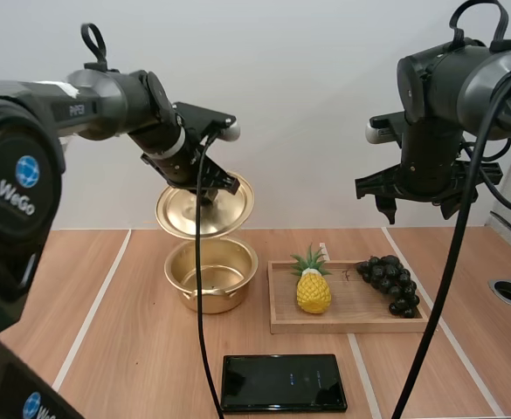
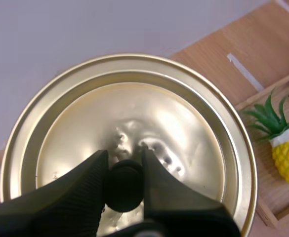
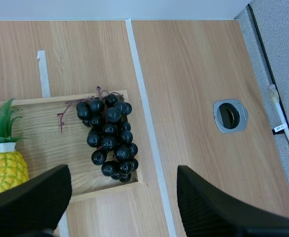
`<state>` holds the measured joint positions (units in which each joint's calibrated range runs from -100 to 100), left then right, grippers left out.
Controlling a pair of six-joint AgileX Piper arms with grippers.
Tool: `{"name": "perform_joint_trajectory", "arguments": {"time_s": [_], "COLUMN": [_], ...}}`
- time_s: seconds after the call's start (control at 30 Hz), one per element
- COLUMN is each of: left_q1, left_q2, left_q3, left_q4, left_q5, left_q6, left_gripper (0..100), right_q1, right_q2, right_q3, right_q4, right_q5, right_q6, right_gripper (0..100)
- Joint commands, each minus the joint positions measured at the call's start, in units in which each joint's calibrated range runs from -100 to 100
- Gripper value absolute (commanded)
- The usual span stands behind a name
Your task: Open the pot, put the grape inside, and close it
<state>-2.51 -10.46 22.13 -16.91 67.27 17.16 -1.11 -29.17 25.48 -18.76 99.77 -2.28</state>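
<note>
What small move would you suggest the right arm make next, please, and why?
Probably lower the right gripper, open, onto the grapes lying in the tray beneath it: the left gripper holds the lid off the pot, which stands open.

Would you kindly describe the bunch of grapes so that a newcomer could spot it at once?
On the table, beside the open gold pot, lies a shallow wooden tray. The grapes lie at the tray end farther from the pot: a cluster of small, nearly black balls, unlike the yellow pineapple beside them.
</note>
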Motion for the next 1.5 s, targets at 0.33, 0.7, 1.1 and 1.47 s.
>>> {"name": "perform_joint_trajectory", "arguments": {"time_s": [0.33,0.7,1.1,1.47], "left_q1": [-0.06,-0.06,-0.06,-0.06], "left_q2": [-16.6,-25.9,-35.0,-36.9], "left_q3": [-16.6,-31.7,-41.3,-51.5], "left_q4": [3.3,17.9,17.9,17.8], "left_q5": [-3.4,-5.9,-10.0,-10.2], "left_q6": [-7.8,-17.8,-17.8,-17.8], "left_gripper": [3,0,0,0], "right_q1": [0.0,0.0,0.0,0.0], "right_q2": [-0.6,-0.6,-0.6,-0.6], "right_q3": [-0.1,-0.1,-0.1,7.5], "right_q4": [-0.4,-0.4,-0.4,-0.4], "right_q5": [0.2,0.2,-2.9,-18.5], "right_q6": [-0.4,-0.4,-0.4,1.1], "right_gripper": [100,100,100,100]}}
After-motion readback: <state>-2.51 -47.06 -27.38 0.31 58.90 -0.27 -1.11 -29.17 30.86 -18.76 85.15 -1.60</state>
